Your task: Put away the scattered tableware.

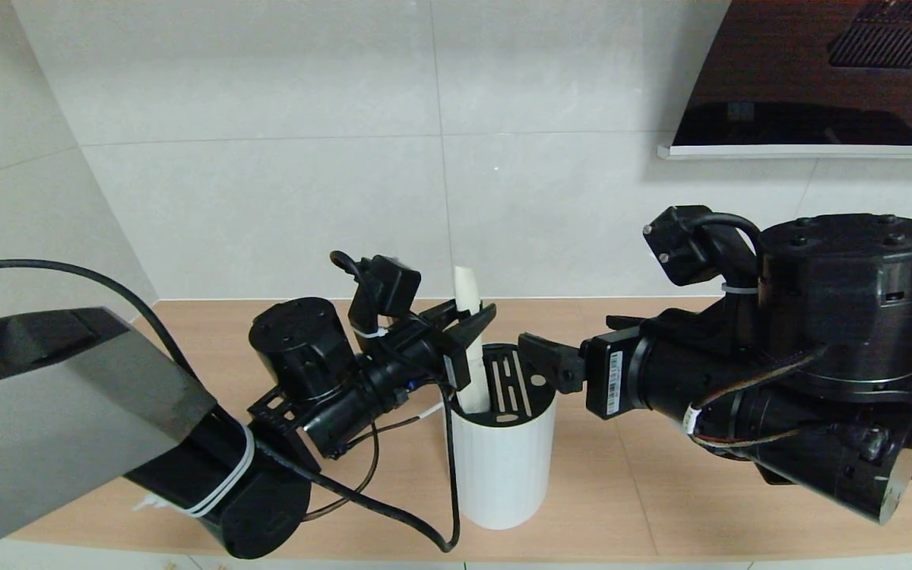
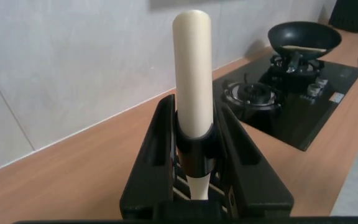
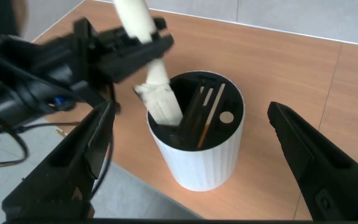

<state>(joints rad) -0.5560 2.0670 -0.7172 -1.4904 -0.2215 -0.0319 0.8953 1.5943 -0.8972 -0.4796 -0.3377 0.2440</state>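
Observation:
A white ribbed utensil holder (image 1: 503, 467) with a black slotted insert stands on the wooden counter (image 1: 662, 491). My left gripper (image 1: 468, 324) is shut on a cream-handled utensil (image 1: 466, 291), held upright with its lower end inside the holder. The left wrist view has the cream handle (image 2: 191, 74) rising between that gripper's (image 2: 194, 152) black fingers. My right gripper (image 1: 563, 344) hangs open just right of the holder's rim. From the right wrist, its two fingers (image 3: 86, 168) spread wide on either side of the holder (image 3: 197, 149), with the utensil (image 3: 157, 93) and the left gripper (image 3: 129, 53) beyond.
A black cooktop (image 2: 291, 93) carrying a dark pan (image 2: 303, 37) lies along the counter past the holder. A dark range hood (image 1: 820, 79) hangs at the upper right. The tiled wall (image 1: 266, 158) closes off the back of the counter.

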